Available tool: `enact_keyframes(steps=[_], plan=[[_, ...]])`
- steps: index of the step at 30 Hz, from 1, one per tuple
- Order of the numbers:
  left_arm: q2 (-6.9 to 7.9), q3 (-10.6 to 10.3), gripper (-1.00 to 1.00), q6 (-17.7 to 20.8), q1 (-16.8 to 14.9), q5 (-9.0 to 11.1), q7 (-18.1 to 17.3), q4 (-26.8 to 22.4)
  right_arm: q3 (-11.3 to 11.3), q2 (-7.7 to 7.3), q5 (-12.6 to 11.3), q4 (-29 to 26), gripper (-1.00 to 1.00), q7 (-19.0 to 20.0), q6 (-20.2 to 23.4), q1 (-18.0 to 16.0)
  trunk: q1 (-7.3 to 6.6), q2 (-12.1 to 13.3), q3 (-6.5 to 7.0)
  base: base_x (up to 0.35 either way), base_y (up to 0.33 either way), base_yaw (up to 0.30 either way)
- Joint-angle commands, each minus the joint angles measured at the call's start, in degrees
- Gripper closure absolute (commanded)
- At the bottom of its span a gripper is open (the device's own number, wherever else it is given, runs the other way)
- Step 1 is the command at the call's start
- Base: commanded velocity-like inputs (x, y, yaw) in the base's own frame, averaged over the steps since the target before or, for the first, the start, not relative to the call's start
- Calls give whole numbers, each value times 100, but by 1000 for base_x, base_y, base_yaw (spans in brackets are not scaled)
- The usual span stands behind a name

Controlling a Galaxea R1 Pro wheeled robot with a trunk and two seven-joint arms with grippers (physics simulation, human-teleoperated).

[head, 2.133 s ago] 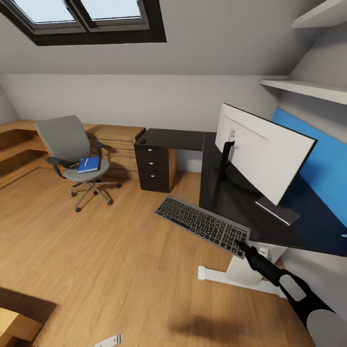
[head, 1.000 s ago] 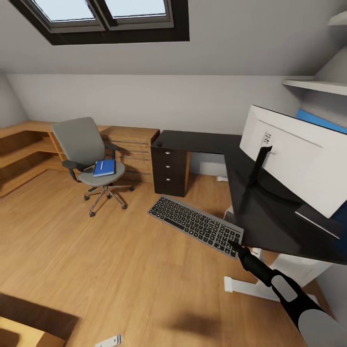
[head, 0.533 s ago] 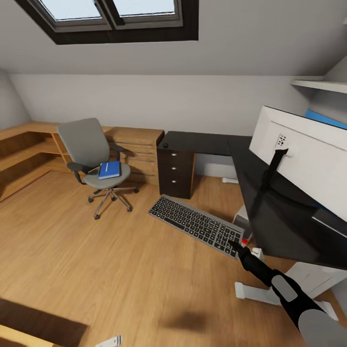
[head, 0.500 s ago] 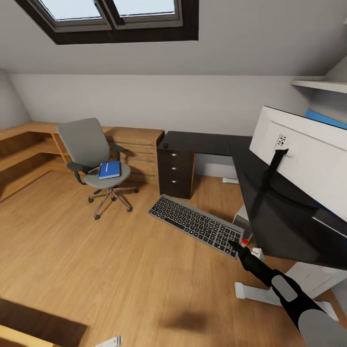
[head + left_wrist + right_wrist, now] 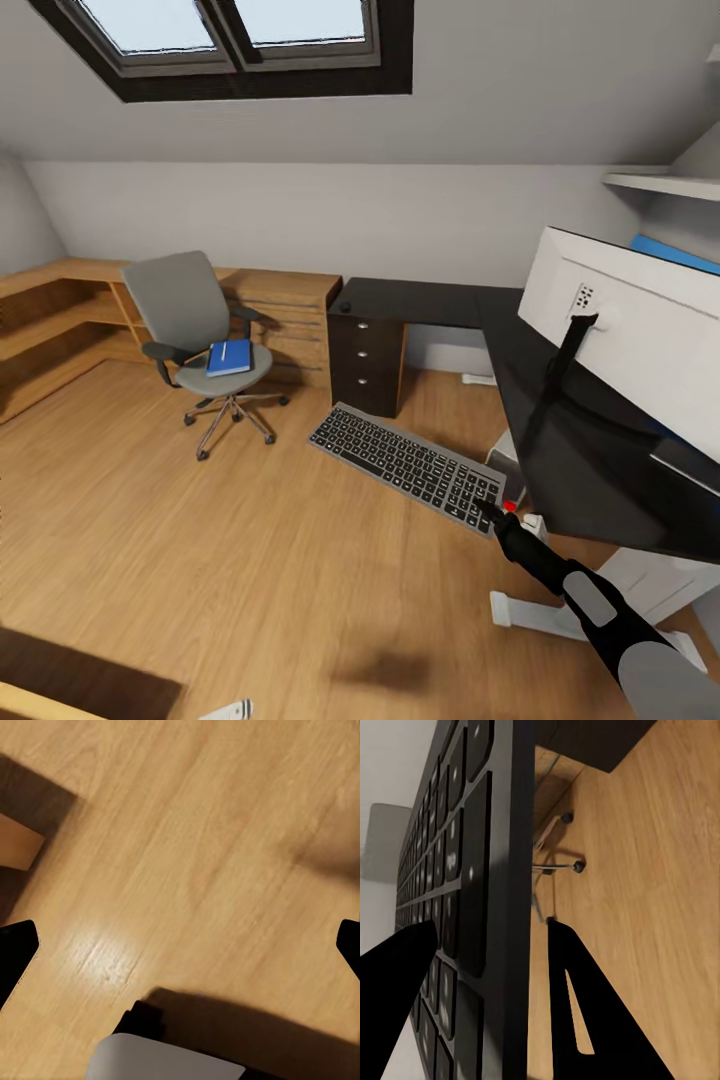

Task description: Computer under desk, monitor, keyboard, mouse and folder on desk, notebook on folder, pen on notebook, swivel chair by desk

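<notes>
Risk sits mainly in the grip: the right claw (image 5: 487, 508) is clenched on one short end of the slim dark-keyed keyboard with the silvery edge (image 5: 408, 467), which juts out unsupported over the light wood floor (image 5: 200, 560), so it could sag, twist or slip free. Lifting it onto the glossy black bench (image 5: 560, 440) could knock the bench's near edge or the black stand of the wide white-backed monitor (image 5: 640, 340), which takes up much of that end. The grey swivel chair (image 5: 200, 340), carrying the bright blue folder (image 5: 229, 357), stands well apart. The left claw (image 5: 180, 945) is spread wide, empty, over bare floor.
</notes>
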Motion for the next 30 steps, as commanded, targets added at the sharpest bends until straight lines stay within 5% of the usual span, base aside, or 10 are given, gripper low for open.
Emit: enact_keyframes(steps=[1, 15, 30], plan=[[4, -49, -100, -25, -4, 49, 38, 2, -23, 2, -25, 1, 100, 12, 52, -3, 0, -3, 4, 6, 197, 0], [2, -49, -100, -25, -4, 49, 38, 2, -15, 12, -28, 1, 100, 12, -184, 5, 0, -3, 131, 186, 255, 0], [4, -49, -100, -24, -4, 49, 37, 8, -23, 12, -31, 10, 100, 12, -301, 7, 0, -3, 252, 70, 41, -118]])
